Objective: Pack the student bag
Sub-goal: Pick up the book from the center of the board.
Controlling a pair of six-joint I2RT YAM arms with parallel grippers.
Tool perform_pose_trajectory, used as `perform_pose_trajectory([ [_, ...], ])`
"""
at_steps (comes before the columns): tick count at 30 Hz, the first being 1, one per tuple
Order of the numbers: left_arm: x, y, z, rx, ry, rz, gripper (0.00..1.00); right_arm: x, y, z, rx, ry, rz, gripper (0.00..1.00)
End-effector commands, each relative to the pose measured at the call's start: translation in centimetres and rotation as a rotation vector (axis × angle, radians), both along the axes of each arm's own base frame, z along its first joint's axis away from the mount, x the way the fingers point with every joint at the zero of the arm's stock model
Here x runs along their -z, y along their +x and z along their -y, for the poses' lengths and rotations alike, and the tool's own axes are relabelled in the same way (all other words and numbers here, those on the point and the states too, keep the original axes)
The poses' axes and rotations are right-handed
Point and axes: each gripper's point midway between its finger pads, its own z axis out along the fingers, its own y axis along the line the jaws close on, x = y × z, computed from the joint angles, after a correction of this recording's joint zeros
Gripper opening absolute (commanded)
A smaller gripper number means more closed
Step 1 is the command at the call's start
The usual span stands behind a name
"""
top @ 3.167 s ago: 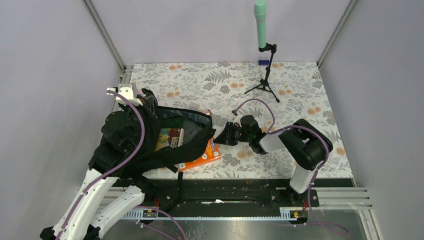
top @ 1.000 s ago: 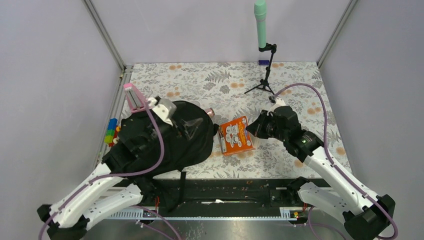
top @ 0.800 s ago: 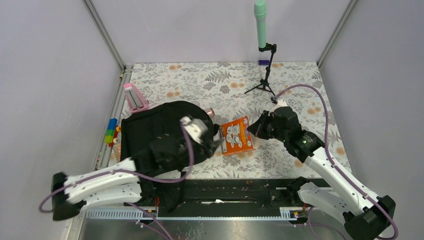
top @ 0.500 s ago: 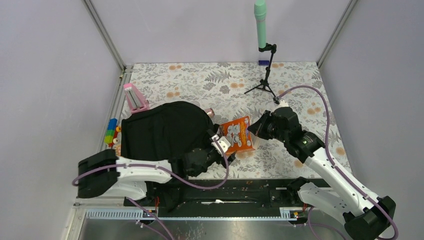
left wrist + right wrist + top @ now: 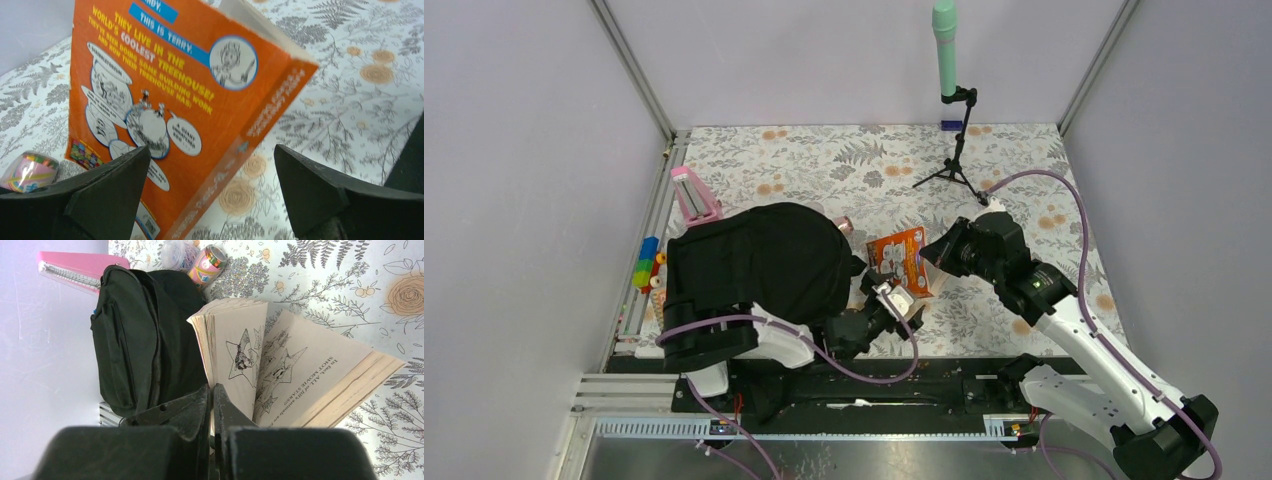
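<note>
A tabletop (image 5: pixel 824 160) covered with a flowery cloth is seen, closed in by plain grey walls (image 5: pixel 524 150). The large soft black fabric backpack (image 5: pixel 754 262) is laid on the left side of it, and no opening can be seen from above. It is judged to be floppy and light, so it would best be taken by a strap or the zip edge and pulled open. An orange paperback book (image 5: pixel 900 258) is pinched at its edge by the right pincer (image 5: pixel 936 256), which is pressed together. The left pincer (image 5: pixel 896 300) is spread wide near the book, and nothing is held in it.
</note>
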Motion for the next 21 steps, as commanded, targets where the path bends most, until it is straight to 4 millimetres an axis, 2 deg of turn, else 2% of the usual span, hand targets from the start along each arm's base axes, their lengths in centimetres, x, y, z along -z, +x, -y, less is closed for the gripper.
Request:
perform_pose_trajectory([
  [1, -3.6, 2.0, 1.8, -0.111, -0.127, 0.043, 0.99, -5.2, 1.0, -0.6, 0.022, 0.12, 0.118, 0.0],
  [5, -2.5, 3.6, 2.0, -0.213, -0.076, 0.064, 0.99, -5.0, 0.9, -0.7, 0.025, 0.128, 0.109, 0.0],
  [9, -2.8, 4.8, 0.9, -0.312, -0.088, 0.113, 0.95, -4.9, 0.8, -0.6, 0.031, 0.144, 0.108, 0.0],
  [11, -3.1, 4.9, 0.7, -0.326, -0.097, 0.138, 0.84, -4.8, 0.8, -0.6, 0.034, 0.147, 0.105, 0.0],
  [16, -3.6, 4.9, 0.5, -0.33, -0.11, 0.157, 0.46, -4.2, 0.8, -0.8, 0.03, 0.14, 0.091, 0.0],
  [21, -5.3, 4.4, -0.8, -0.324, -0.144, 0.165, 0.08, -3.7, 0.9, -0.6, 0.024, 0.109, 0.098, 0.0],
])
